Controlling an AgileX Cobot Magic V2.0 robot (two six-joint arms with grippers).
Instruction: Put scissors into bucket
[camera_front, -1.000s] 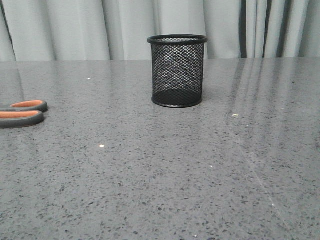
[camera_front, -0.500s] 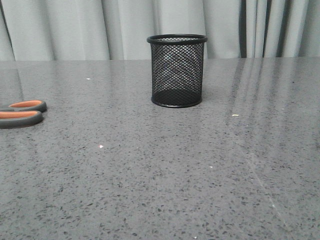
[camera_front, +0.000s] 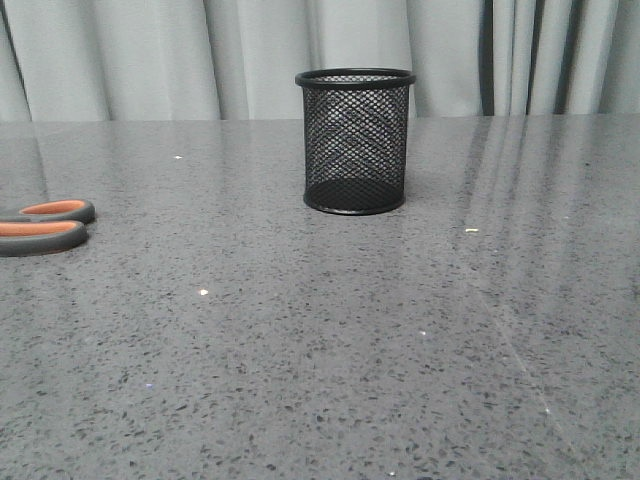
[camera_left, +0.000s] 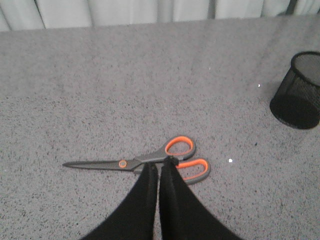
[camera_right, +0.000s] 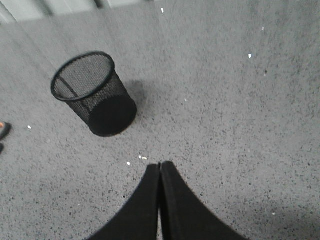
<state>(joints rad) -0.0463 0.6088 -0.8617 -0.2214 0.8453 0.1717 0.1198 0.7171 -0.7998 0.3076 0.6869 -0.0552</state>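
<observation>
The scissors (camera_front: 40, 228) lie flat at the table's left edge; only their grey and orange handles show in the front view. In the left wrist view the whole pair (camera_left: 122, 164) lies flat with its blades pointing away from the bucket. My left gripper (camera_left: 159, 164) is shut and empty, its tips over the neck by the handles; it is well above them, not touching them. The black mesh bucket (camera_front: 355, 140) stands upright and empty at the table's middle back, and also shows in the left wrist view (camera_left: 298, 92) and the right wrist view (camera_right: 95, 95). My right gripper (camera_right: 160, 165) is shut and empty above bare table, apart from the bucket.
A grey speckled tabletop (camera_front: 330, 340) stretches to pale curtains (camera_front: 250, 50) at the back. A few small white specks (camera_front: 204, 292) lie on it. Neither arm shows in the front view.
</observation>
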